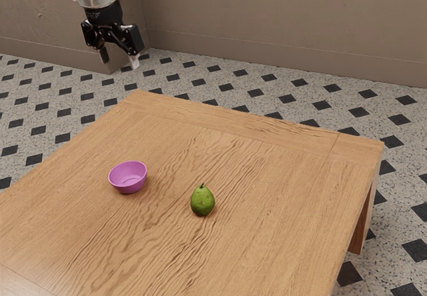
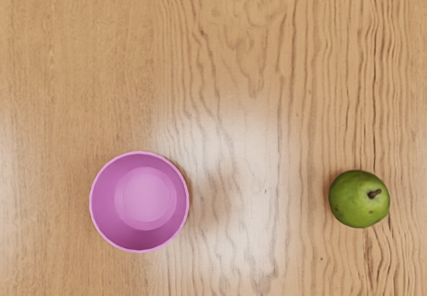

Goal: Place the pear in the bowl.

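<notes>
A: Log the black 2-finger gripper (image 1: 119,58).
B: Fingers apart, in the air; exterior view's 12 o'clock from the round, smooth purple bowl (image 1: 128,178).
A: Green, plump, stemmed pear (image 1: 202,203)?
B: Upright on the brown wooden table (image 1: 280,169), outside the bowl, at its 4 o'clock.

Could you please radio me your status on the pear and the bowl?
Gripper open, raised, holding nothing. Pear upright on table, apart from bowl. No obstacle seen between pear and bowl.
</notes>
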Available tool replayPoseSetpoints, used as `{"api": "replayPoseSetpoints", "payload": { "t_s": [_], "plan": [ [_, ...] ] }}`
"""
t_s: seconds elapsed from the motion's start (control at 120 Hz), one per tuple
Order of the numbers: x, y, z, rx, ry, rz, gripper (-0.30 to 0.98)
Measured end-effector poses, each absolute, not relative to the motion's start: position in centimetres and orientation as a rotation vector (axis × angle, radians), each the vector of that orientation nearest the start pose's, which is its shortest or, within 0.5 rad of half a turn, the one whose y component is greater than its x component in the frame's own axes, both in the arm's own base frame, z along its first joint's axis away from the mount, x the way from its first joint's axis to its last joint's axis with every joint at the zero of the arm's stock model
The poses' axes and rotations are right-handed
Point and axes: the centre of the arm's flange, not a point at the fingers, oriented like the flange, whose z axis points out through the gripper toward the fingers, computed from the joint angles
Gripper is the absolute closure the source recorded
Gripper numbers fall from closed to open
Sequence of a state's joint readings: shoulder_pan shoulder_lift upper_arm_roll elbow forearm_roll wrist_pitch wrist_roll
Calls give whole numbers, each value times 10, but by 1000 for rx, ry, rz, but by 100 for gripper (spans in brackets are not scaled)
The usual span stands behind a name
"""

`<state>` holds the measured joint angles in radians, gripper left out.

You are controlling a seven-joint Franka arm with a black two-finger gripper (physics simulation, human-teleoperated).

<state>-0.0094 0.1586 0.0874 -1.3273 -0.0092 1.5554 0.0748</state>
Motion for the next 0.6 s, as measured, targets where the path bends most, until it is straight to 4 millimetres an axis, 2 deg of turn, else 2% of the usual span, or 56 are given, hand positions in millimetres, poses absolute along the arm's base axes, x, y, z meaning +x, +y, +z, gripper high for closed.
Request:
{"api": "replayPoseSetpoints", "payload": {
  "t_s": [0.292,0.325,0.375,0.408,0.467,0.525,0.6],
  "plan": [
    [600,52,646,-3151,-17,-112,0],
    [601,46,646,-3153,3,-112,0],
    [603,24,644,-3155,67,-115,0],
    [608,7,635,-3155,113,-99,0],
    [623,-12,604,-3156,163,-37,0],
    [635,-24,565,-3156,187,40,0],
    [638,-35,524,-3154,204,108,0]
  ]
}}
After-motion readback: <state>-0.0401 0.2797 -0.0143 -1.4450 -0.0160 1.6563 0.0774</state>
